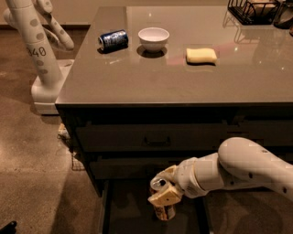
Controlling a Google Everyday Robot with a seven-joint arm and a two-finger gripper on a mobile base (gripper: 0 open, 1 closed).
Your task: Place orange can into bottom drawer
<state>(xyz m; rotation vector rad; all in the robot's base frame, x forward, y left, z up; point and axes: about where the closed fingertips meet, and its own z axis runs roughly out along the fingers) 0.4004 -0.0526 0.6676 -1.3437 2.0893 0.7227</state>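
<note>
My gripper (164, 189) is shut on the orange can (163, 210), a slim can with a silver top. It holds the can upright, low over the open bottom drawer (128, 215). The drawer is pulled out below the cabinet and shows a dark, flat interior. The can's base is near the drawer floor; I cannot tell if it touches. My white arm (242, 171) reaches in from the right.
On the countertop (137, 77) lie a dark blue can (113, 39) on its side, a white bowl (153, 38) and a yellow sponge (201, 55). A black wire rack (254, 10) stands at the back right. Another white robot (39, 55) stands at the left. An upper drawer handle (157, 140) faces me.
</note>
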